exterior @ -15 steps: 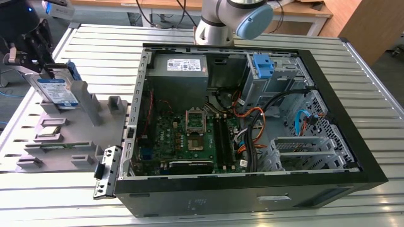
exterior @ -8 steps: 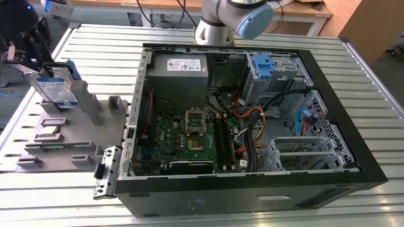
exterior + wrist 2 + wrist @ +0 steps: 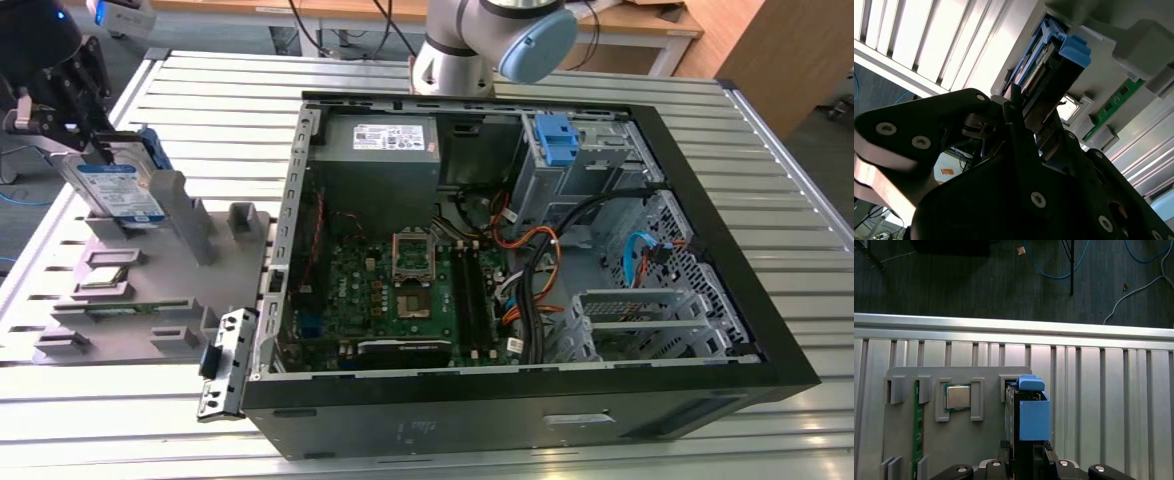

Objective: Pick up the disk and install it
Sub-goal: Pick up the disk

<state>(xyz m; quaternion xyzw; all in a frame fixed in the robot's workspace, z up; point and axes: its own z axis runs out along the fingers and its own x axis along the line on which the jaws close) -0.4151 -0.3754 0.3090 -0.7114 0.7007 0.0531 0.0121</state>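
As the hand (image 3: 103,148) grips the disk (image 3: 130,185), exterior view shows label (image 3: 115,200).

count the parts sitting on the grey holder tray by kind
disk: 1
processor chip: 1
green memory stick: 1
total: 3

Looking steeply down from high up in the exterior view over the slatted table (image 3: 801,230), open computer case (image 3: 534,425) and grey fixture (image 3: 134,300), and from close by in both wrist views onto that same fixture (image 3: 989,440) (image 3: 1134,45) and the disk (image 3: 1033,420) (image 3: 1054,55).
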